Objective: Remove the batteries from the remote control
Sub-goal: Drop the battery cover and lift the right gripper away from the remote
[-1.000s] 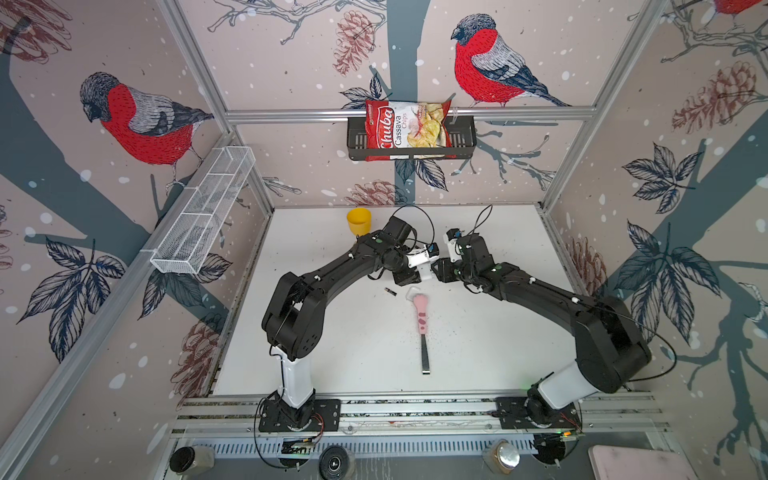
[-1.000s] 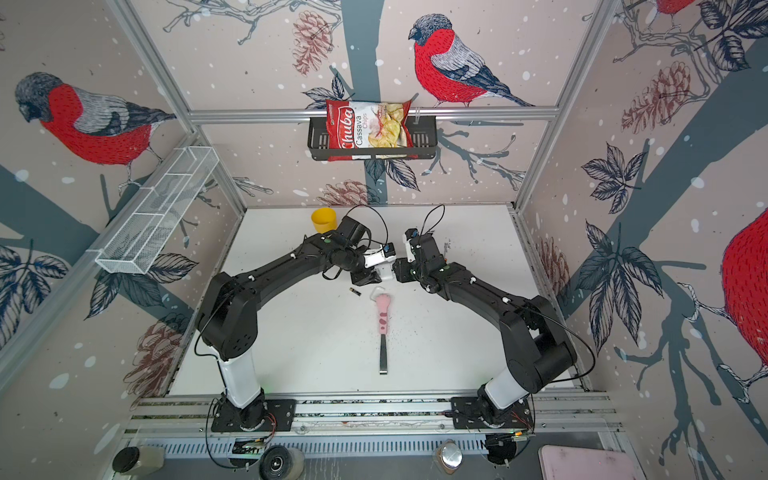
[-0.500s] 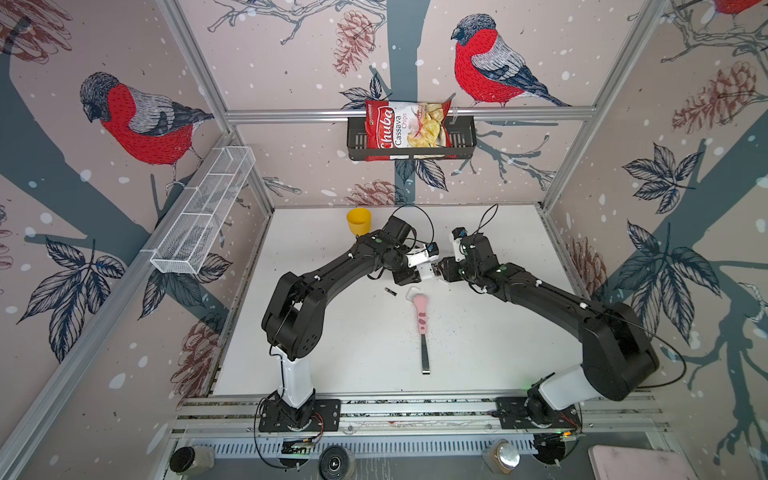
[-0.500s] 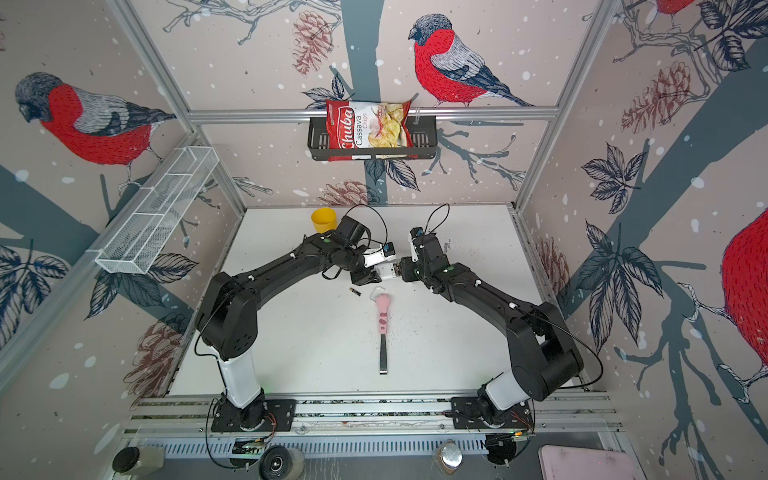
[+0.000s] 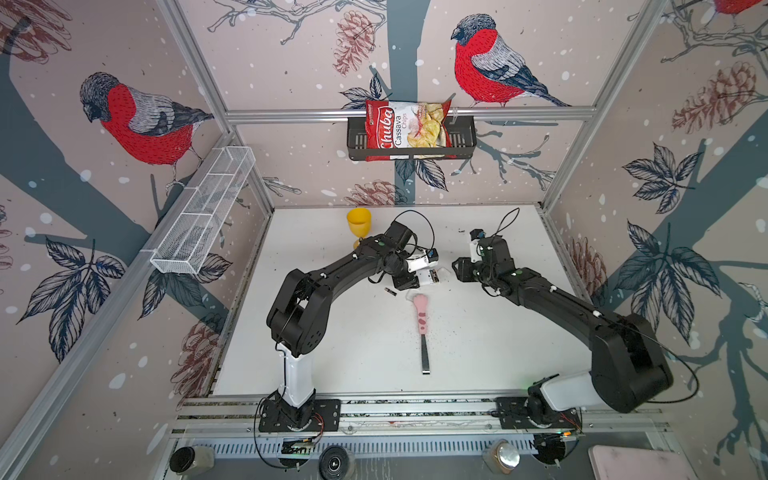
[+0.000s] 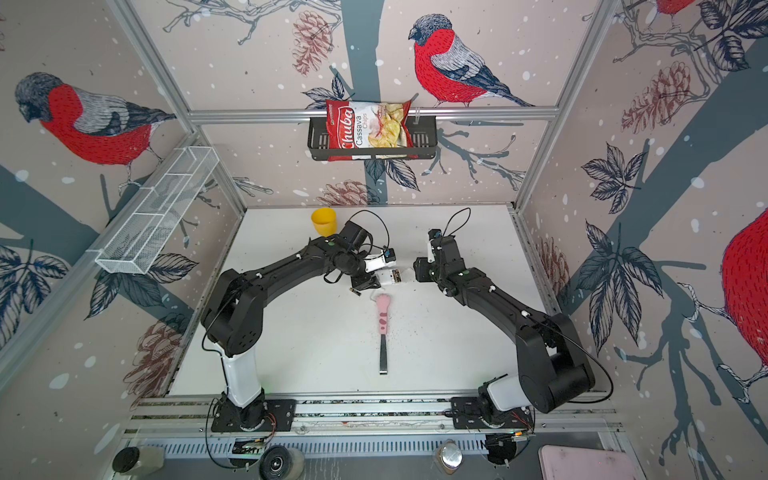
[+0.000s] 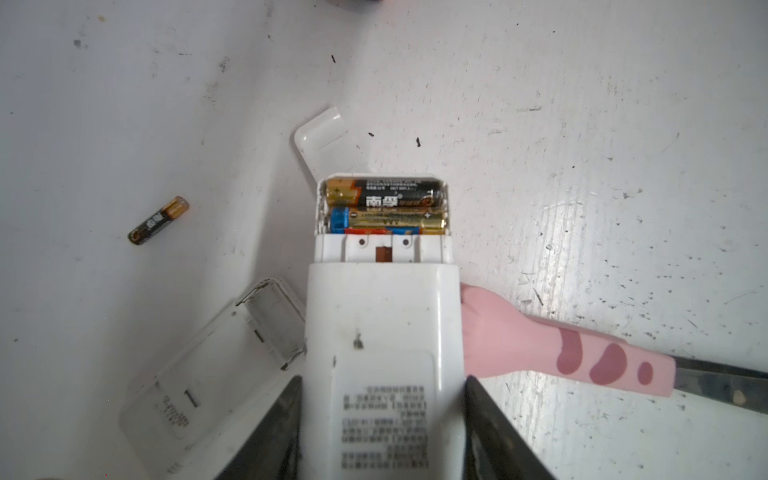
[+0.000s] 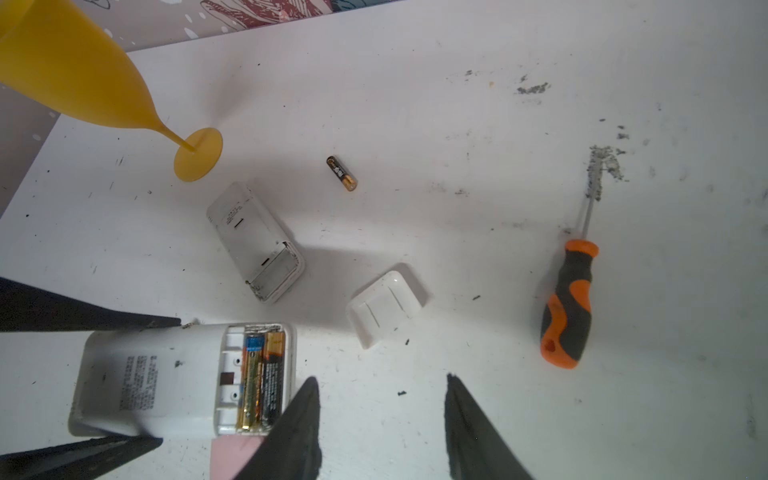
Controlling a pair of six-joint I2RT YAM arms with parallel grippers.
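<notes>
Robot test cell: aluminium frame [image 5: 291, 114], bird-print walls [image 5: 540, 174].

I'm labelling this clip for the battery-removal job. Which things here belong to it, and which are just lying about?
Job: remote control, clamped in the left gripper; batteries in its open bay; loose battery on the table; open right gripper.
Lying about: orange-and-black screwdriver; pink-handled tool; yellow goblet; chips bag; large white cover; small white cap.

Walls [image 5: 291, 62]: bullfinch-and-pinecone wallpaper on an aluminium frame [image 5: 291, 115]. White wire basket [image 5: 203, 216] on left wall, black shelf [image 5: 461, 137] with chips bag [image 5: 405, 129] on back wall. Scuffed white tabletop [image 5: 478, 353], even light.
</notes>
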